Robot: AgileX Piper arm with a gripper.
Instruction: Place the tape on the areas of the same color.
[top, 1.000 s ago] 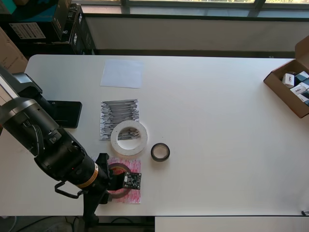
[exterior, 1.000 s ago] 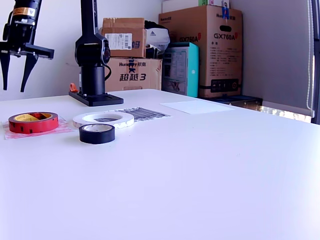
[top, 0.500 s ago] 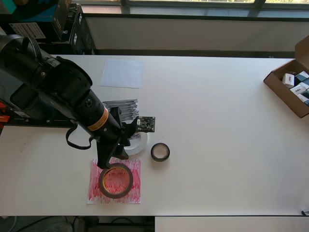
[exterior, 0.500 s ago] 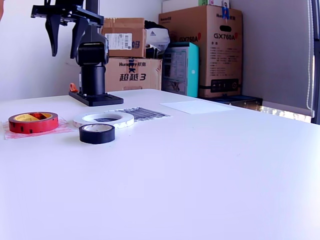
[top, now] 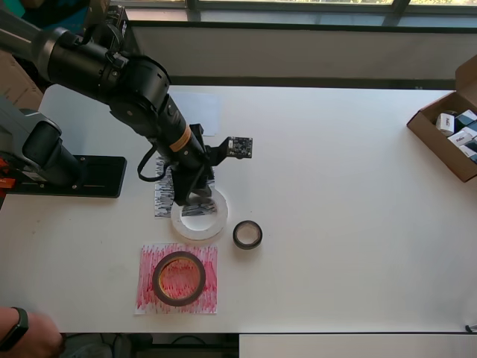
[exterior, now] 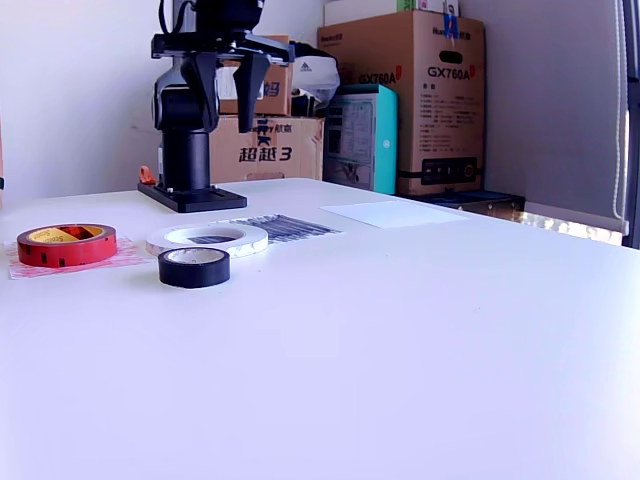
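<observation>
You get bright, even daylight in both views. In the overhead view the light enters from the window strip (top: 298,6) along the top edge, and the white worktop (top: 335,186) shows only soft, short shadows beside the arm (top: 134,82). Everything there is sharp except the moving gripper's fingers. In the exterior view the worktop (exterior: 400,350) is nearly washed out up close, the right edge glares, and the end effector (exterior: 222,95) stands dark against the pale wall (exterior: 80,100).

Reddish-brown roll (top: 179,278) lies flat on red patch (top: 205,255).
</observation>
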